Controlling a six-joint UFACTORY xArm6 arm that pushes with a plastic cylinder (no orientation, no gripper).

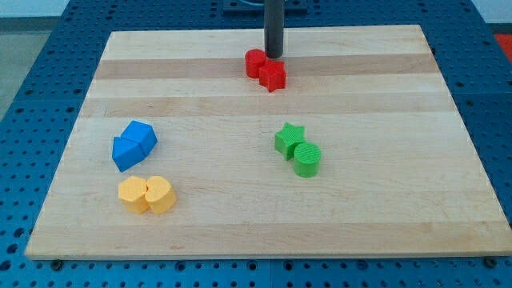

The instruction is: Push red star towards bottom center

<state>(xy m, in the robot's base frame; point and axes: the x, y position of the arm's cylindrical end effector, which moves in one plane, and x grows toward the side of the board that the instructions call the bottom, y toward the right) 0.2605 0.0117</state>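
Tip (274, 56) down on the board at the far edge, bare, holding nothing, just behind the red pair. Red star (273, 76) directly nearer, touching the red cylinder (255, 62) at its left. Straight push toward the near centre looks right.

Wooden counter (240, 216) fills view, blue perforated base around it. Dark rod comes down from view's top; my tip (274, 56) sits at top centre, just above and touching or nearly touching red pair. Red cylinder (255, 62) and red star (273, 76) touch, star lower right. Green star (289, 138) touches green cylinder (307, 158), right of centre. Two blue blocks (134, 144), angular, pressed together at left. Two yellow blocks (146, 194) side by side below them.
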